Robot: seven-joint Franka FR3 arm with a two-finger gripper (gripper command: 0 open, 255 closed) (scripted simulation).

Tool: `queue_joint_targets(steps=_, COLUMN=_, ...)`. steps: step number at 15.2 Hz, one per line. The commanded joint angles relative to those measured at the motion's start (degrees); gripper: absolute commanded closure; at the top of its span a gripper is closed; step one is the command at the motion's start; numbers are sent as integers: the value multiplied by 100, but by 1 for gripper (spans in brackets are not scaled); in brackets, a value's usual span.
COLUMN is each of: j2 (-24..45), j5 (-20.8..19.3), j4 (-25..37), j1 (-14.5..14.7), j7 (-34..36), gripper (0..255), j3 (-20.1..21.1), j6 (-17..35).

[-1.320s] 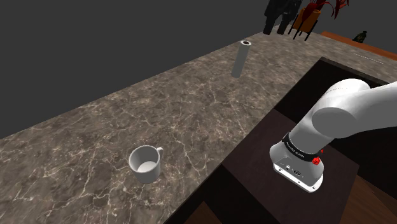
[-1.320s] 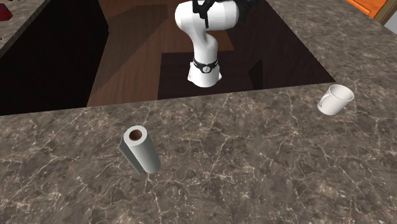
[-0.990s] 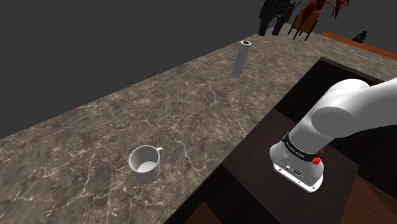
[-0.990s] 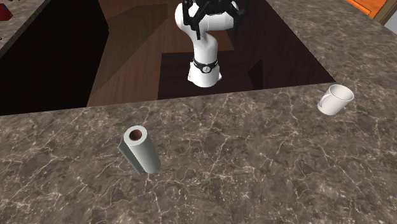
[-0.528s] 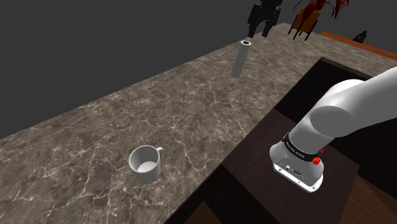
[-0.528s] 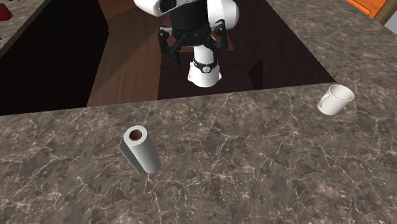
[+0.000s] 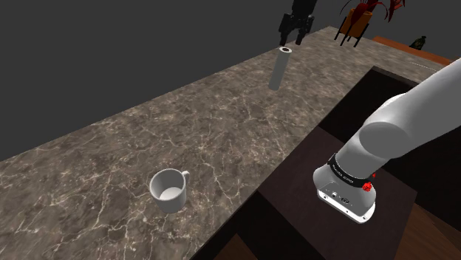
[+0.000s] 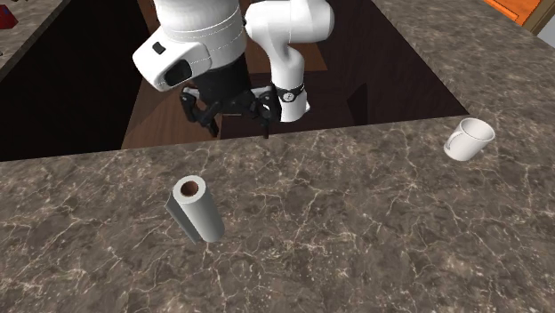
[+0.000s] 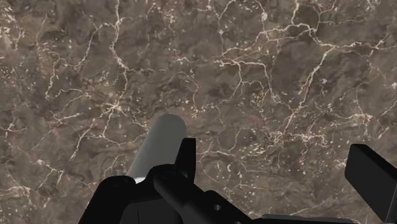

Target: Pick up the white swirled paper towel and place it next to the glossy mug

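The paper towel roll (image 7: 279, 69) is a plain grey-white cylinder with a dark core, standing upright at the far end of the marbled brown counter (image 7: 140, 140). In the second exterior view the roll (image 8: 196, 211) stands left of centre. My gripper (image 7: 294, 35) hangs open just above and slightly behind it, touching nothing. Seen from across the counter, the gripper (image 8: 239, 130) hovers over the counter's edge, short of the roll. In the wrist view the roll (image 9: 160, 145) lies beside one finger (image 9: 186, 156), outside the gripper (image 9: 280, 168). The white mug (image 7: 169, 190) stands far from the roll, also seen as the mug (image 8: 469, 139).
The arm's dark stand (image 7: 325, 221) sits in a recess with a brown wood floor (image 8: 191, 62) beside the counter. An orange plant pot and a dark bottle (image 7: 419, 42) stand at the far back.
The arm has swung out from over its stand toward the roll, and the gripper has dropped lower, ending just above it. The fingers stayed open. Roll and mug have not moved.
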Motion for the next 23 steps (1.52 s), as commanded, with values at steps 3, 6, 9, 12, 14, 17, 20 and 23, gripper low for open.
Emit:
queue_joint_targets(steps=3, j2=790, j5=73, j4=486, j1=-105, j7=-293, gripper=0, j3=-247, j6=321)
queue_joint_targets(steps=6, j2=1394, j5=195, j4=916, j1=-188, j7=-487, gripper=0, j3=-389, j6=497)
queue_joint_targets(steps=9, j2=2014, j5=357, j4=1409, j1=-298, j7=-681, gripper=0, j3=-503, j6=618)
queue_joint_targets(steps=12, j2=2249, j5=428, j4=1538, j1=-349, j7=-752, gripper=0, j3=-527, j6=720)
queue_joint_targets(steps=14, j2=2286, j5=447, j4=1426, j1=-348, j7=-765, gripper=0, j3=-522, j6=866)
queue_joint_targets(steps=17, j2=2351, j5=480, j4=1269, j1=-348, j7=-788, gripper=0, j3=-515, j6=1084)
queue_joint_targets(steps=20, j2=2390, j5=499, j4=1190, j1=-348, j7=-801, gripper=0, j3=-510, j6=1198)
queue_joint_targets(steps=23, j2=2390, j5=499, j4=1190, j1=-348, j7=-801, gripper=0, j3=-510, j6=1198)
